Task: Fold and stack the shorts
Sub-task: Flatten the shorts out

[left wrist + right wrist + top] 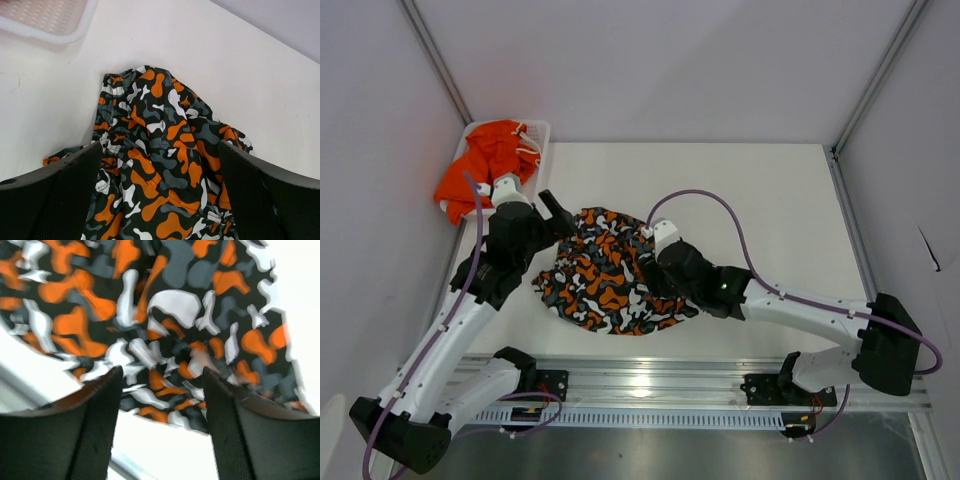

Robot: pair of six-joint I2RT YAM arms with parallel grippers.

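Jaws on the left arm (470, 290) are hanging spread wide over the patterned shorts (610, 275), which are lying crumpled on the surface (770, 220). Those on the right arm (790, 305) are standing partly apart low over the same cloth, pinching nothing visibly. Fabric is looking limp, light, probably slippery (a hem or waistband edge seems the best hold). The waistband is showing along the cloth's left edge. Orange shorts (485, 170) are spilling from the basket (542, 128), partly behind the left arm.

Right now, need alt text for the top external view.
The camouflage-patterned shorts lie crumpled on the table, with the left end effector open at their far-left edge and the right end effector over their right side. A pair of plain orange shorts spills from a white basket in the far-left corner.
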